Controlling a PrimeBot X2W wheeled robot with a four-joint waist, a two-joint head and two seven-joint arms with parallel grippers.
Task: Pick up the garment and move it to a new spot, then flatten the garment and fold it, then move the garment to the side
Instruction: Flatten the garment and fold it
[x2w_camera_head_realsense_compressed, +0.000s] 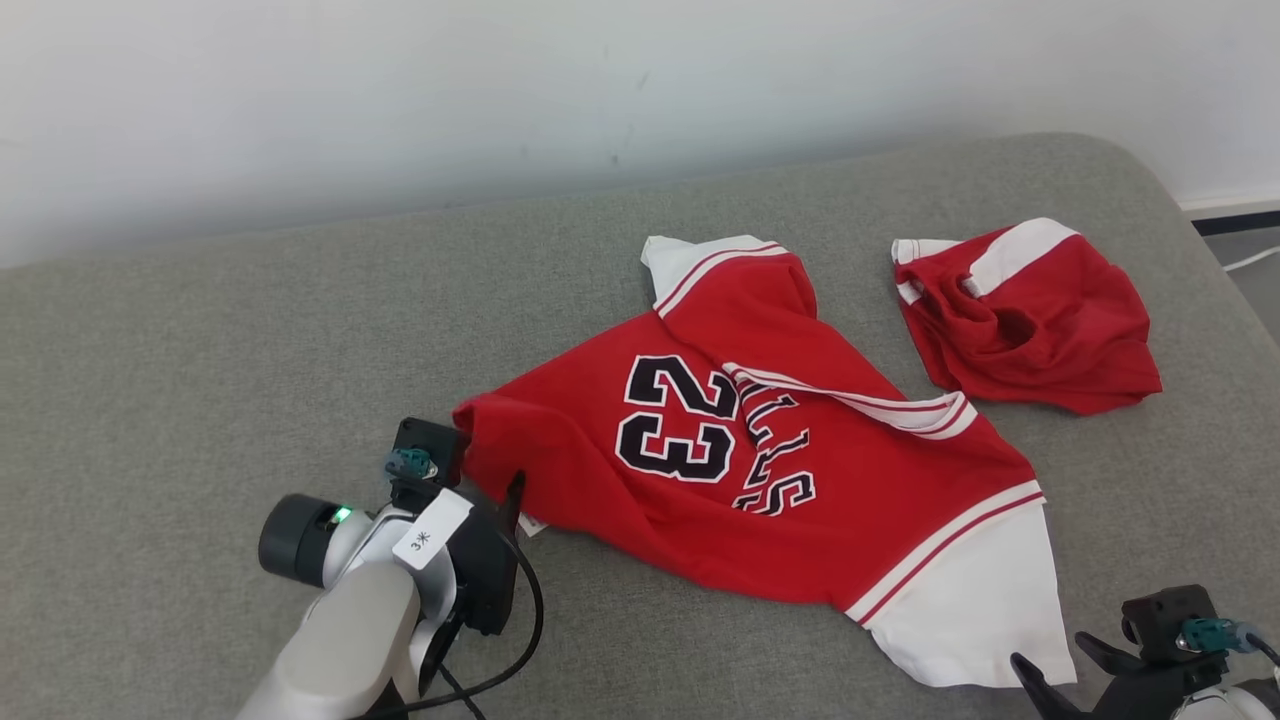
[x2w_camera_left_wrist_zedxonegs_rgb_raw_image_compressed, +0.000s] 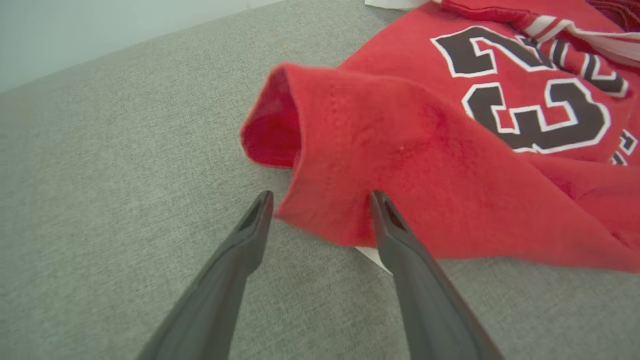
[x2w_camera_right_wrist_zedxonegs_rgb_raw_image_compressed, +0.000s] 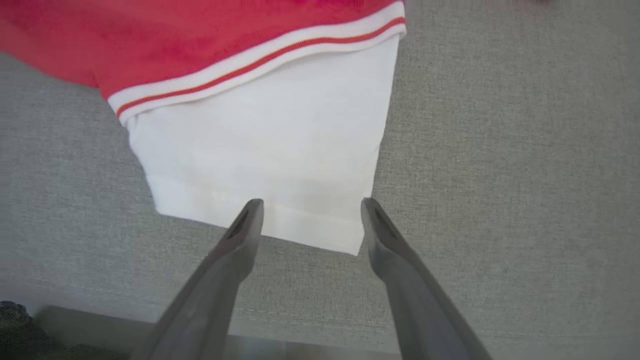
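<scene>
A red jersey (x2w_camera_head_realsense_compressed: 800, 500) with a black "23" and white sleeves lies rumpled on the grey cushioned surface (x2w_camera_head_realsense_compressed: 250, 350), one upper part folded over its middle. My left gripper (x2w_camera_head_realsense_compressed: 487, 478) is at its near left corner. In the left wrist view that gripper (x2w_camera_left_wrist_zedxonegs_rgb_raw_image_compressed: 321, 200) is open, its fingertips straddling the red cloth's (x2w_camera_left_wrist_zedxonegs_rgb_raw_image_compressed: 425, 150) raised corner. My right gripper (x2w_camera_head_realsense_compressed: 1060, 665) is at the lower right by the white sleeve. In the right wrist view it (x2w_camera_right_wrist_zedxonegs_rgb_raw_image_compressed: 311, 205) stands open, with the white sleeve's (x2w_camera_right_wrist_zedxonegs_rgb_raw_image_compressed: 270, 150) hem between its tips.
A second red and white garment (x2w_camera_head_realsense_compressed: 1030, 320) lies bunched at the back right, apart from the jersey. A pale wall (x2w_camera_head_realsense_compressed: 400, 100) runs behind the surface. The surface's right edge drops to floor with a cable (x2w_camera_head_realsense_compressed: 1250, 262). Bare grey cushion stretches to the left.
</scene>
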